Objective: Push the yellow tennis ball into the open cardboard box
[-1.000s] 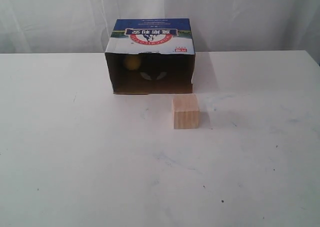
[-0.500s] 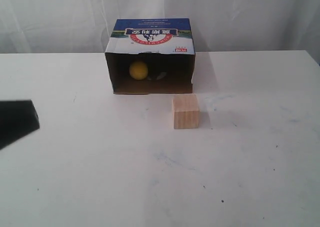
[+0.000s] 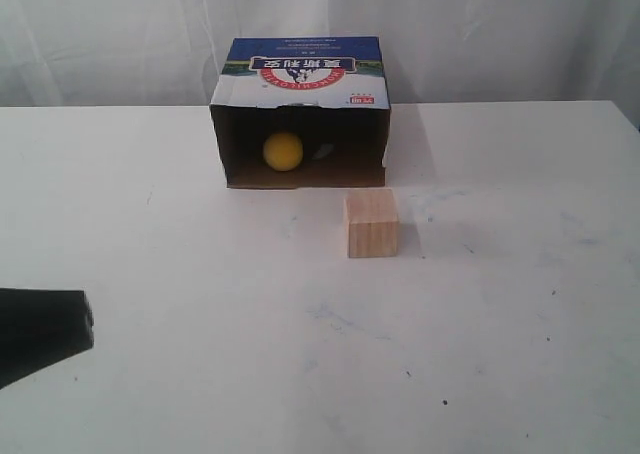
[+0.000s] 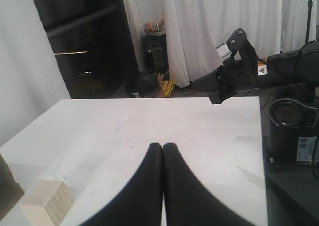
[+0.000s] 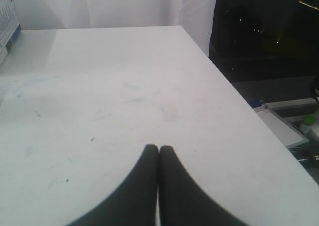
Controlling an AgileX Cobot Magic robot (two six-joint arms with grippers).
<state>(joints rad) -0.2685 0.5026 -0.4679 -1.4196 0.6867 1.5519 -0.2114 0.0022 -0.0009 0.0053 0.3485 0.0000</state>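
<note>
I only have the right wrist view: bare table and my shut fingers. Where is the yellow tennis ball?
Observer: The yellow tennis ball sits inside the open cardboard box, toward the left of its opening.
Operator: Anything near the box mouth?
Observer: A wooden cube stands in front of the box's right half, apart from it.
Operator: And the left gripper?
Observer: The left gripper is shut and empty, low at the exterior view's left edge, far from the box.
</note>
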